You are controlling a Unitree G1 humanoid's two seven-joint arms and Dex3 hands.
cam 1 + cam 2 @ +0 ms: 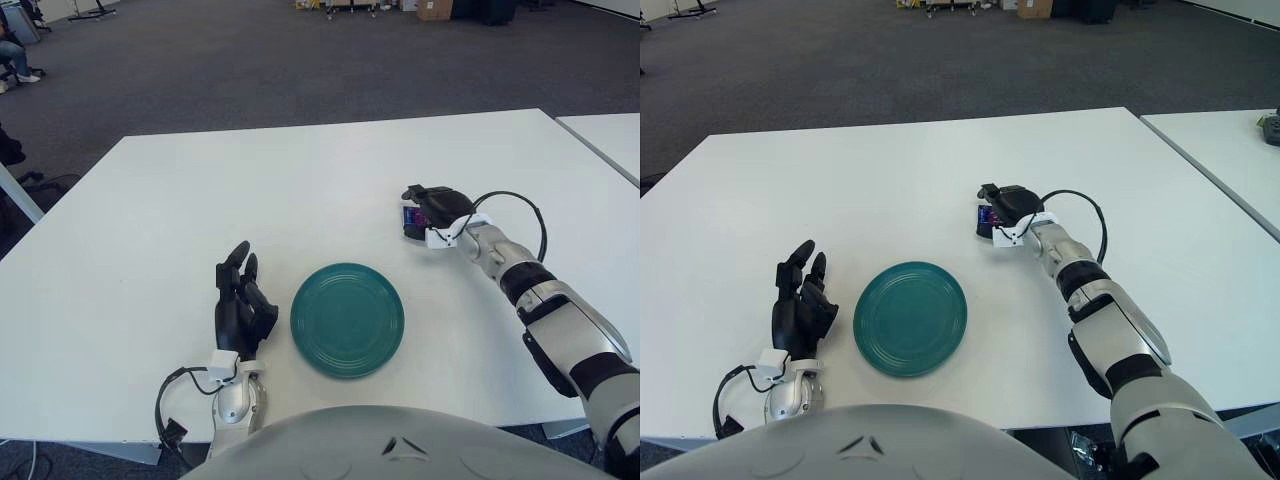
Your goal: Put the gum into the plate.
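- gum (411,219): small dark pack with purple/blue print, at the white table (300,190), beyond and right of the plate, well apart from it
- gum's long axis: can't tell, the hand covers most of it
- right hand (432,208): directly over the gum, fingers curled down around it; looks still open around the pack, though whether the pack is lifted off the table is unclear
- plate (347,319): teal, round, nothing in it, sits near the front table edge, about centre of the view
- key relation: plate lies toward the robot and to the left of the right hand and gum; the move likely needs the right arm to pull back and inward
- right hand is much the nearer to the gum; left is on the far side of the plate
- left hand (241,305): just left of the plate, fingers extended and loose, holding nothing, idle
- judgement: grasp stage, transport not yet begun
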